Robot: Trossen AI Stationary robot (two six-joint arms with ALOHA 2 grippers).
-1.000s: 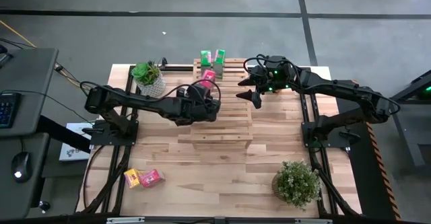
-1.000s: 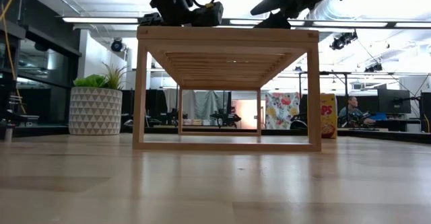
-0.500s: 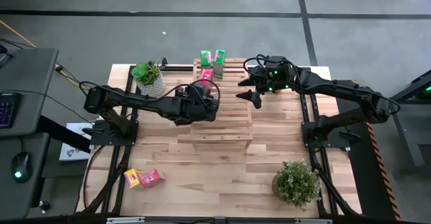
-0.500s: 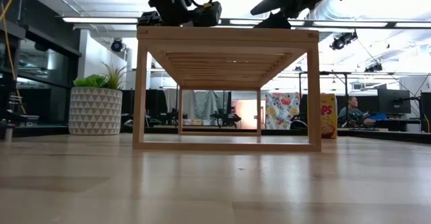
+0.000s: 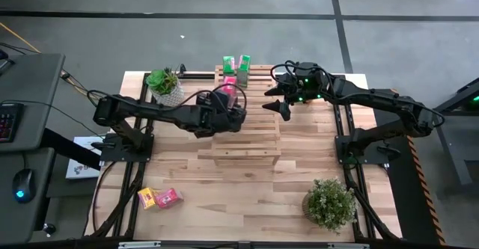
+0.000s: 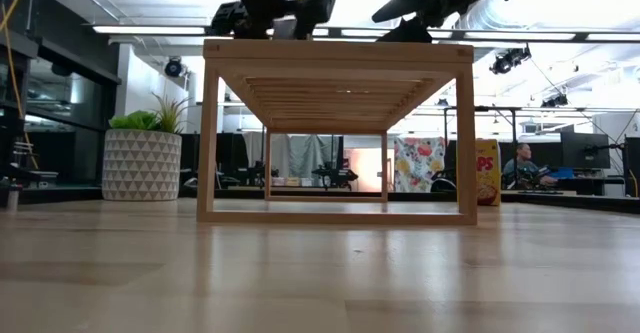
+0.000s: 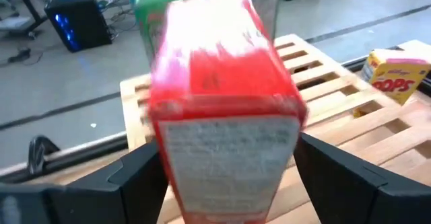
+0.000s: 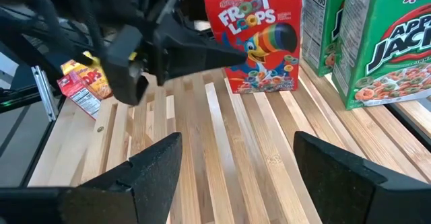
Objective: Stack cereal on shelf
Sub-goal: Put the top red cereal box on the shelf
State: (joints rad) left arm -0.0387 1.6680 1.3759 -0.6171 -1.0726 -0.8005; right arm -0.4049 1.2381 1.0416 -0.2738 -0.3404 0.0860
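Over light slatted wooden rack [image 5: 245, 125], left gripper [image 5: 232, 105] is open around small pink-red cardboard cereal box [image 7: 225, 103] near two green cereal boxes [image 5: 236, 62]. Right gripper [image 5: 278, 99] hovers beside, fingers spread, nothing between.

A robotics lab or workshop in an open industrial hall. The wooden worktop [image 5: 247, 182] stands on a bare grey concrete floor [image 5: 224, 32]. Beside the worktop is a desk with a keyboard [image 5: 6, 122] and mouse [image 5: 22, 183]. Beyond it, ceiling strip lights [image 6: 150, 30], monitors [image 6: 585, 150] and a seated person [image 6: 522, 163].
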